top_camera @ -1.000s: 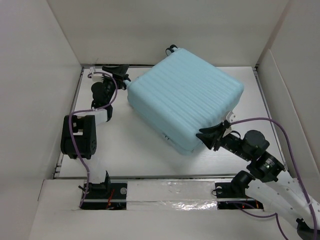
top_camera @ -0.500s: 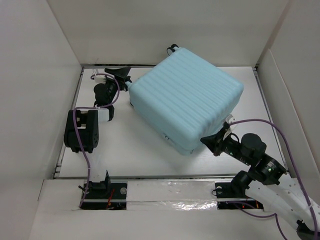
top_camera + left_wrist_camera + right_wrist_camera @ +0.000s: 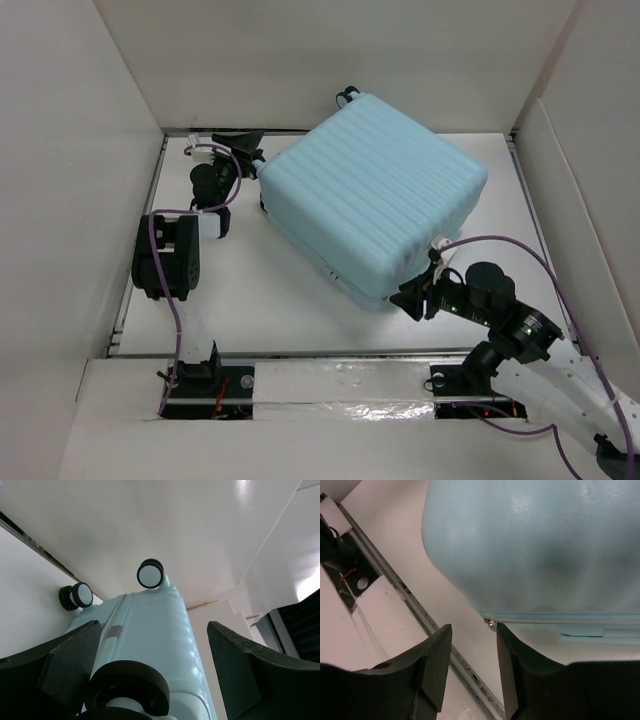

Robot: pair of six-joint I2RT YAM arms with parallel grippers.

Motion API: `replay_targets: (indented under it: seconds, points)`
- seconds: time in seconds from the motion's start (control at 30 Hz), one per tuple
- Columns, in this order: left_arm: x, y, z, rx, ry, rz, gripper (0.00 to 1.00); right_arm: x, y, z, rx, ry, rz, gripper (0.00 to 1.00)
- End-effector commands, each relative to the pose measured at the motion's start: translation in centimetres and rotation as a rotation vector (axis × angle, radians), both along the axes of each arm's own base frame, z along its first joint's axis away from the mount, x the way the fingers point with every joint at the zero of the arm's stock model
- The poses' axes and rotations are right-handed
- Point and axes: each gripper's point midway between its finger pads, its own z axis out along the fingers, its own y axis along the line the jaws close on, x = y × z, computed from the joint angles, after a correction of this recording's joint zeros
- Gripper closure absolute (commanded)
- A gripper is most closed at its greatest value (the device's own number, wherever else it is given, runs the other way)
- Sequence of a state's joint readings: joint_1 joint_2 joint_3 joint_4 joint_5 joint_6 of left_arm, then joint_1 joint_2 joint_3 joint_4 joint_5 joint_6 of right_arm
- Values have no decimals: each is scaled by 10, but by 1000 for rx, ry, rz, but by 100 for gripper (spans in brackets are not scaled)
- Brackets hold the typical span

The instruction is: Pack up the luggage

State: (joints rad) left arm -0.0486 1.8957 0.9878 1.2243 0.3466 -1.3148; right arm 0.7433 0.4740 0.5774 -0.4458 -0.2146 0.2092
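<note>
Off near corner of luggage [image 3: 370,190] | right gripper [image 3: 409,298] (ajar) | left gripper [image 3: 252,148], wheeled edge

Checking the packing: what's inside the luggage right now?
Only the ribbed shell of the luggage and its wheels show. The halves lie together, so anything inside is covered.

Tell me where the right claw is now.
In the top view the right claw sits right of centre, at the near corner of the luggage, slightly open and empty.
</note>
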Motion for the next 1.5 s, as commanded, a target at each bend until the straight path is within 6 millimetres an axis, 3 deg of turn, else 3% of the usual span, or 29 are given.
replay_targets:
  seconds: [0.0,0.17,0.37,0.47,0.63,0.77,0.83,0.87,0.9,0.93,0.97,1.0,1.03,1.07,1.1,1.13,1.17,1.23,1.3,1.33,1.47]
  points:
    - [-17,-23,37,-31,-163,-86,27,-5,7,6,20,4,41,51]
    - [-12,-25,27,-15,-144,-93,21,-3,6,-13,6,47,13,55]
    - [-8,-25,29,34,-151,-82,12,1,5,-41,-11,119,-41,60]
    - [-5,-11,30,111,-136,-30,6,4,8,-56,0,132,-49,52]
    - [7,42,23,249,-25,146,1,11,18,-64,93,85,-54,32]
    - [2,72,24,205,20,221,1,19,21,-59,175,32,-87,30]
    - [-3,80,10,163,70,237,1,26,20,-55,200,10,-121,30]
    - [-9,80,16,145,52,244,2,26,20,-55,206,5,-128,31]
    - [-16,82,18,123,42,258,11,28,20,-55,209,0,-143,32]
    - [-30,87,-4,108,78,290,16,30,19,-52,219,-13,-155,32]
    - [-43,83,19,88,-4,296,25,32,18,-51,222,-17,-166,33]
    - [-53,73,19,87,-13,284,37,32,20,-49,225,-27,-162,34]
    - [-67,70,1,99,22,304,62,34,19,-47,228,-36,-175,34]
    - [-79,64,9,128,-6,310,74,33,21,-47,228,-38,-170,35]
    - [-88,57,3,145,1,313,81,31,23,-47,231,-38,-161,36]
    - [-103,42,-19,175,46,306,93,32,23,-45,239,-46,-164,37]
    - [-114,36,-14,188,30,320,97,34,23,-46,239,-50,-178,38]
    - [-137,13,-43,278,73,291,100,34,24,-46,249,-50,-179,44]
    - [-156,-2,-55,353,70,262,100,34,25,-49,244,-42,-186,51]
    - [-174,-21,-73,397,90,210,100,34,25,-49,251,-39,-196,53]
    - [-219,-71,-97,559,56,59,100,35,23,-46,296,-45,-219,62]
